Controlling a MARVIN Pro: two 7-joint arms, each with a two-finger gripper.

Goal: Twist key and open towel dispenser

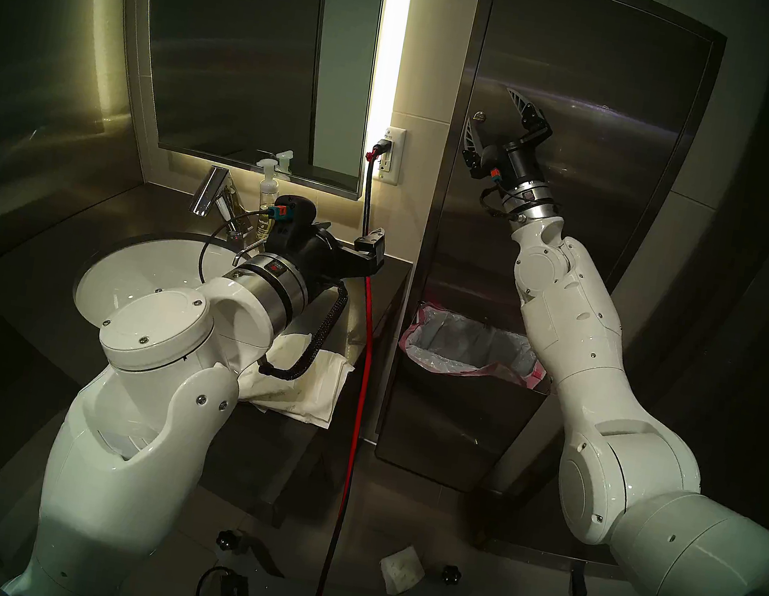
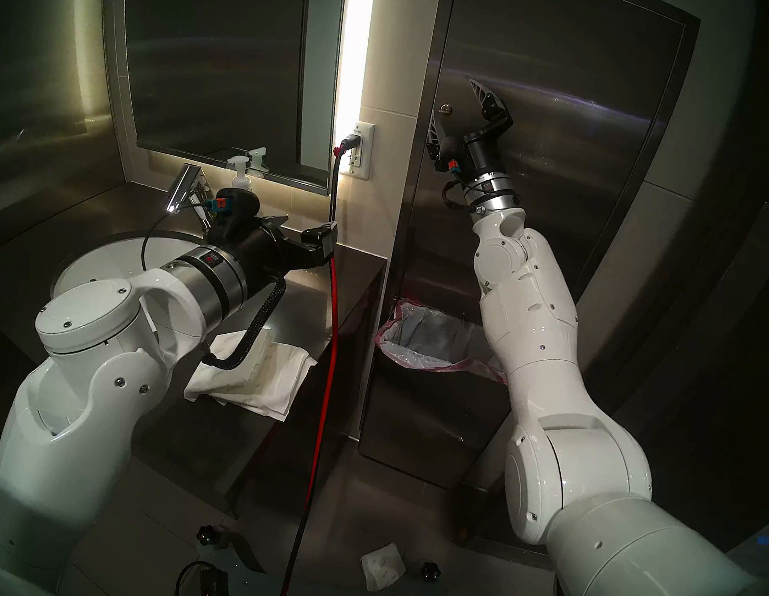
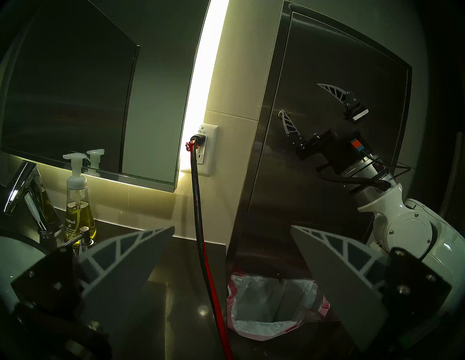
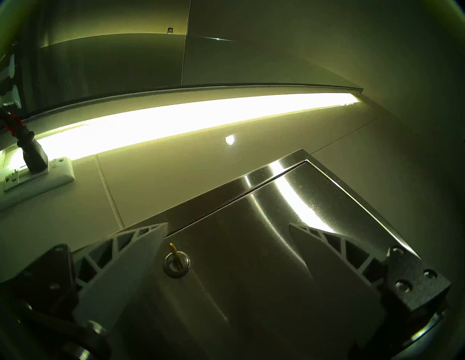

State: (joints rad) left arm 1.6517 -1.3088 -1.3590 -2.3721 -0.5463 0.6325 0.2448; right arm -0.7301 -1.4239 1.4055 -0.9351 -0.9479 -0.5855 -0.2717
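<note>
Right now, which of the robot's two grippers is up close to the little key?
The right gripper, open against the towel dispenser door, one fingertip beside the key. The left gripper hangs open over the counter, away from it.

Both end effectors wide apart

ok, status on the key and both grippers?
Right gripper open, straddling key, no contact. Left gripper open, idle. Towel dispenser door shut. Nothing blocking.
</note>
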